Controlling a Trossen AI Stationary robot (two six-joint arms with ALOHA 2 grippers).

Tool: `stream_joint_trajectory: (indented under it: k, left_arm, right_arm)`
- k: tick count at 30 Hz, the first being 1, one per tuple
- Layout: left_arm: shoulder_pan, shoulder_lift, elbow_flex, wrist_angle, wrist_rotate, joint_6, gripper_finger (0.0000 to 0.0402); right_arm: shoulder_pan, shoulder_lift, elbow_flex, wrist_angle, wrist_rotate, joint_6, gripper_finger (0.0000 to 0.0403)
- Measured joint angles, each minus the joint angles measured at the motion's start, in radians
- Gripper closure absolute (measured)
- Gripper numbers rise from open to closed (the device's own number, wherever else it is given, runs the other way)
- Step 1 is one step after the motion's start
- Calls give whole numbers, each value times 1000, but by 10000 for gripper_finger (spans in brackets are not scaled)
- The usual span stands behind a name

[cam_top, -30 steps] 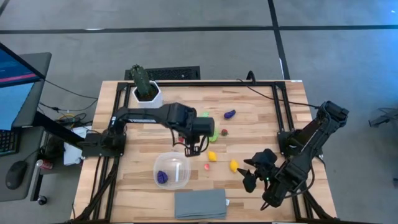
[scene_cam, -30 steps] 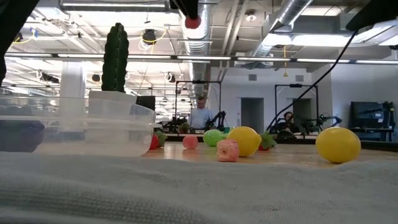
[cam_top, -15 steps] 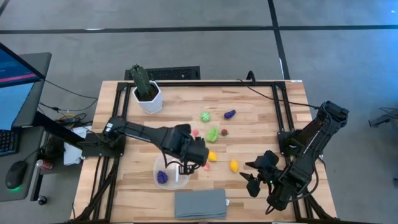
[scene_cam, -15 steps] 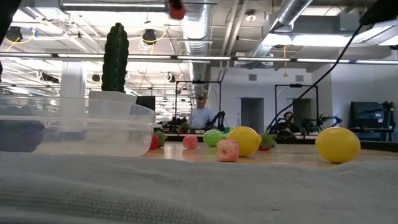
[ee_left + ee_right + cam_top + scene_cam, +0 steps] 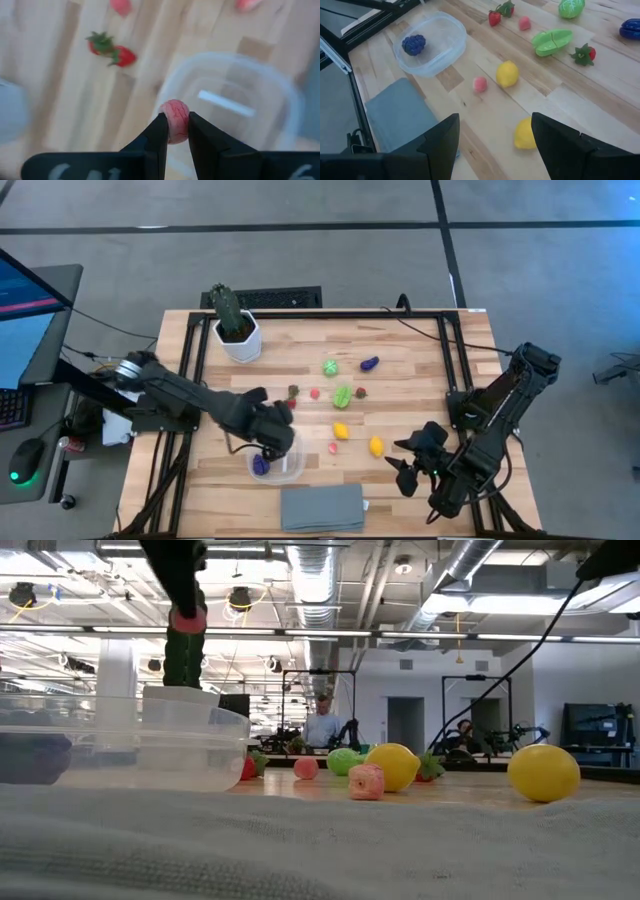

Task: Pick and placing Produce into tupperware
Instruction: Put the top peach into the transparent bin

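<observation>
- A pink toy fruit point(image 5: 174, 120) sits pinched between the shut fingers of the left gripper point(image 5: 175, 131), above the clear container's point(image 5: 280, 85) rim.
- No writing is readable.
- A purple piece point(image 5: 414, 44) lies inside the container.
- The right gripper point(image 5: 492, 135) waits open near a yellow lemon point(image 5: 524, 133).

The table point(image 5: 420, 380) is pale planked wood with a matt grain. The tupperware point(image 5: 447, 42) is clear, glossy plastic. The folded cloth point(image 5: 322, 508) looks grey, soft and matt. The gripper fingers point(image 5: 155, 145) are smooth dark plastic; the pink piece point(image 5: 174, 120) shows a bumpy surface.
</observation>
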Motion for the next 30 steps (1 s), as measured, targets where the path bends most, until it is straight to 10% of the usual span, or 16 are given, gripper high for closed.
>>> stream_joint_trajectory:
  k: [12, 30]
  left_arm:
    - [-129, -262, -480, 456, 17, -205, 349]
    - [-168, -258, -699, 792, -16, -228, 346]
  right_arm:
    - [-46, 0, 0, 5, -33, -8, 132]
    - [-139, 0, 0, 89, -81, -209, 132]
